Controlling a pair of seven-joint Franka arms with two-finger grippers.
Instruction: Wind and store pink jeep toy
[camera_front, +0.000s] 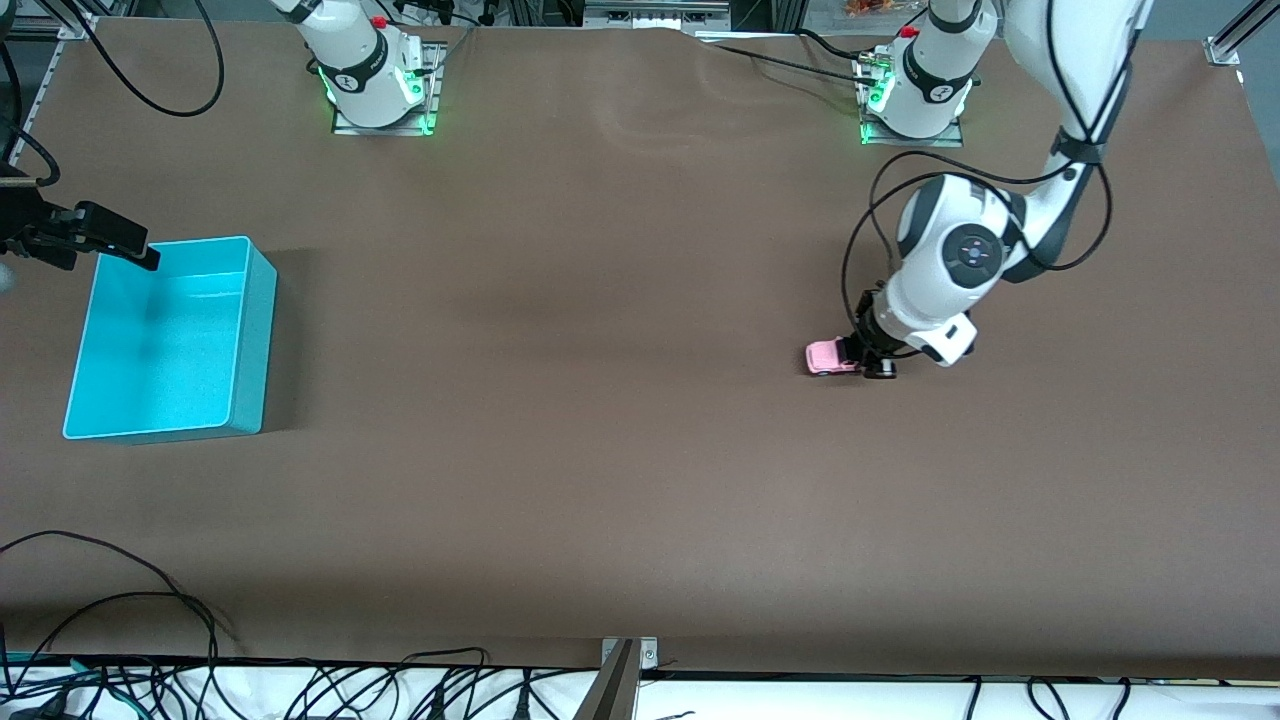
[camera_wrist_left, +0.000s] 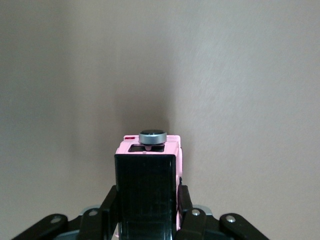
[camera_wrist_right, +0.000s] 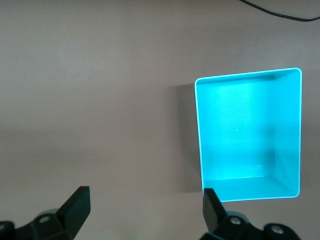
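Note:
The pink jeep toy (camera_front: 828, 356) is held up off the brown table toward the left arm's end. My left gripper (camera_front: 866, 360) is a little above the table, shut on the jeep's body. In the left wrist view the jeep's black roof (camera_wrist_left: 146, 180) fills the gap of the left gripper (camera_wrist_left: 146, 200), with a finger pressed on each side and a grey spare wheel at its end. My right gripper (camera_front: 125, 243) is open and empty, over the turquoise bin's (camera_front: 255, 340) farther corner. In the right wrist view the right gripper (camera_wrist_right: 145, 200) hangs over bare table beside the bin (camera_wrist_right: 198, 130).
The turquoise bin is empty and sits at the right arm's end of the table. Both arm bases (camera_front: 378, 80) (camera_front: 915, 90) stand along the table's farther edge. Cables (camera_front: 120, 620) lie along the nearer edge.

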